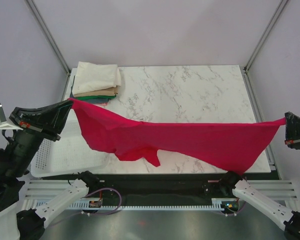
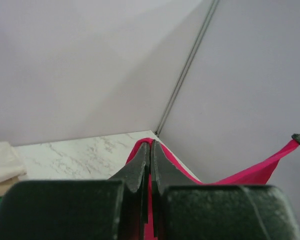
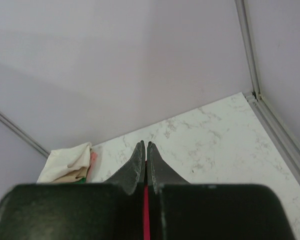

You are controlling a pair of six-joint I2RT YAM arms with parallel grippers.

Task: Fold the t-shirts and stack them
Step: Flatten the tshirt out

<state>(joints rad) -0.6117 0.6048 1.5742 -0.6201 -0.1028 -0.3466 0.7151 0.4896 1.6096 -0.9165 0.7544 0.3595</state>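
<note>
One red t-shirt [image 1: 190, 140] between both grippers [image 1: 71, 102] [image 1: 284, 120]

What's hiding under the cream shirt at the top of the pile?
Under the cream shirt peek the edges of a tan shirt and a green shirt. Their middles are covered, and edges of blue and pink show lower down.

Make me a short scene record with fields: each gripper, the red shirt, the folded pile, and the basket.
left gripper: shut on one end of the red t-shirt, above the table's left side
right gripper: shut on the opposite end, past the table's right edge
red t-shirt: stretched between both arms, its middle sagging over the near part of the marble table
folded stack: far left corner of the table, cream shirt on top, tan and green below
basket: white, perforated, at the table's near left, under the left arm
</note>
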